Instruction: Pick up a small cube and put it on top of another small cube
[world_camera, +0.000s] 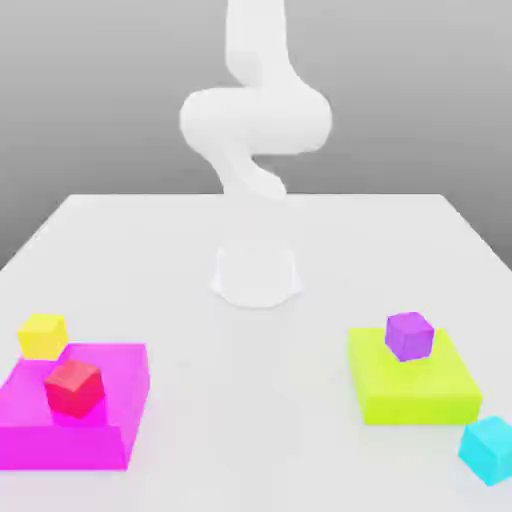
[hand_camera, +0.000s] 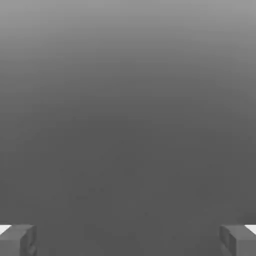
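A: The end effector (hand_camera: 128, 240) is showing only in the hand view, its two grey fingertips (hand_camera: 17, 240) sitting far apart with nothing between them, so it is spread wide and gripping nothing. Plain grey is filling everything beyond them.

B: And the cyan cube (world_camera: 488, 449)?

A: In the exterior view it is lying on the white bench (world_camera: 256, 230) near the front edge, at about five o'clock from the arm's base (world_camera: 256, 275). It is sitting just beside the front corner of the lime flat block (world_camera: 415, 385), at that block's four o'clock.

B: What is sitting on that block?

A: A purple cube (world_camera: 409, 335), toward its back edge. Over at seven o'clock from the base, a magenta flat block (world_camera: 75, 405) is carrying a red cube (world_camera: 73, 387), and a yellow cube (world_camera: 43, 335) is resting on top at the block's rear corner, at its eleven o'clock.

B: The arm?

A: The white arm (world_camera: 255, 120) is rising from its base at the bench's middle and curling upward out of view.
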